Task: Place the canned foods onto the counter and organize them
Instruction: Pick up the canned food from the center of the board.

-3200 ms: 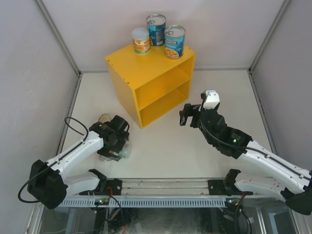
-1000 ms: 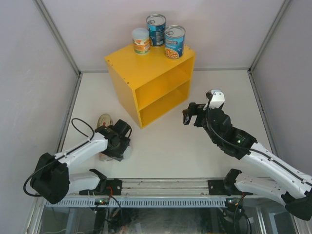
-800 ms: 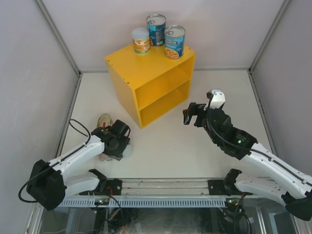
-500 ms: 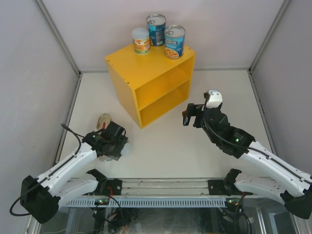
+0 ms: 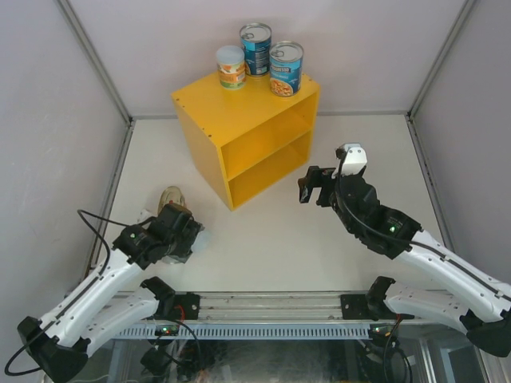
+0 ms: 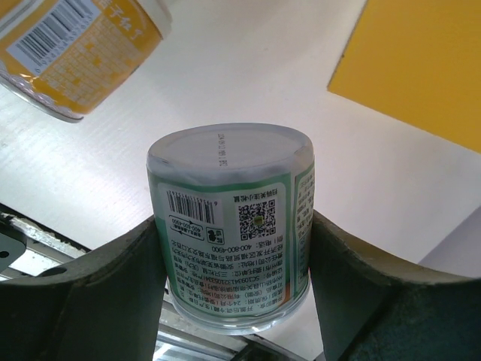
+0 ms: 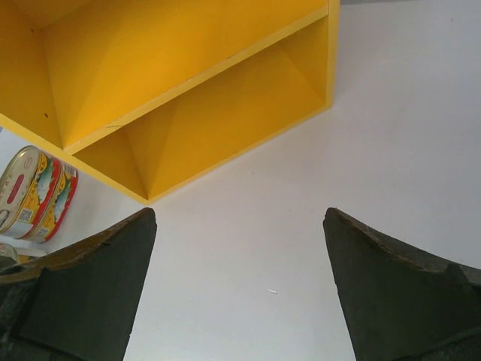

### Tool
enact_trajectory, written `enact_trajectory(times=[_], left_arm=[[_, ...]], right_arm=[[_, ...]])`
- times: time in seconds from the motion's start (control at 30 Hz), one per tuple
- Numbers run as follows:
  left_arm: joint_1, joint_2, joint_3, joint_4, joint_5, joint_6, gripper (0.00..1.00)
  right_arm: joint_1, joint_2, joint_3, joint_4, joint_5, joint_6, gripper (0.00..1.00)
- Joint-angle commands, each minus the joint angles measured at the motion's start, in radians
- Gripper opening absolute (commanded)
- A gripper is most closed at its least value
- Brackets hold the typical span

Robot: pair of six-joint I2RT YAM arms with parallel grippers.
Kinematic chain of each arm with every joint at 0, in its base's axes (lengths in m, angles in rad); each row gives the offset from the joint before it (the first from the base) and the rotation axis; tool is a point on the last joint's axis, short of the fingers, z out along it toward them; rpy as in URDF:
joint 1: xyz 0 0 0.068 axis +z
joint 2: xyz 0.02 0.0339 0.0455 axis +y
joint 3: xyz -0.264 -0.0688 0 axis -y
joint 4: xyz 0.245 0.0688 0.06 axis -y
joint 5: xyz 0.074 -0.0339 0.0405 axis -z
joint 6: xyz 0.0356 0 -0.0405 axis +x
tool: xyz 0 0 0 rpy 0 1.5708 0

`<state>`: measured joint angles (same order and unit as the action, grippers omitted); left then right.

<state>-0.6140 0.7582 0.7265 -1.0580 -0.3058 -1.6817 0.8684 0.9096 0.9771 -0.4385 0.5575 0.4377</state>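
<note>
My L pincer [image 6: 234, 252] clenched on small green-label pale-lidded tin [image 6: 225, 162], 7 o'clock of big yellow box-shaped counter [image 5: 239, 120]; my R pincer [image 7: 239, 218] released, wide, at counter's 4 o'clock; three upright cans [image 5: 255, 48] on counter top, 12 o'clock corner.

White desk [image 5: 263, 239], matte, plain, fills the floor of the cell; faint ribbed texture on it in the left wrist view. Pale grey back wall [image 5: 359, 48], left wall [image 5: 48, 120] and right wall [image 5: 479, 96] close it in on three sides. Slanted metal post [image 5: 94, 60] in the back left corner, another metal post [image 5: 437, 60] in the back right. Metal rail [image 5: 271, 302] runs along the near edge of the desk. White slotted strip [image 5: 271, 329] just below the rail.
</note>
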Motion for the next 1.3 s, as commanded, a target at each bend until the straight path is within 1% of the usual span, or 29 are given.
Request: enact_trajectory(times=[0.0, 0.63, 0.83, 1.07, 1.27], left_arm=[[-0.016, -0.018, 0.114, 0.026, -0.034, 0.039, 0.0], [-0.033, 0.076, 0.412, 0.06, -0.045, 0.158, 0.0], [-0.033, 0.072, 0.456, 0.102, -0.041, 0.18, 0.0], [-0.033, 0.079, 0.506, 0.133, -0.005, 0.167, 0.0], [-0.033, 0.081, 0.517, 0.169, 0.022, 0.152, 0.0]], right_arm=[[0.01, -0.016, 0.037, 0.011, 0.032, 0.007, 0.92], [0.015, -0.035, 0.043, 0.042, 0.029, -0.011, 0.91], [0.037, -0.009, 0.081, 0.046, 0.018, -0.032, 0.91], [0.086, 0.019, 0.138, 0.066, -0.008, -0.057, 0.92], [0.191, 0.035, 0.158, 0.113, -0.018, -0.068, 0.92]])
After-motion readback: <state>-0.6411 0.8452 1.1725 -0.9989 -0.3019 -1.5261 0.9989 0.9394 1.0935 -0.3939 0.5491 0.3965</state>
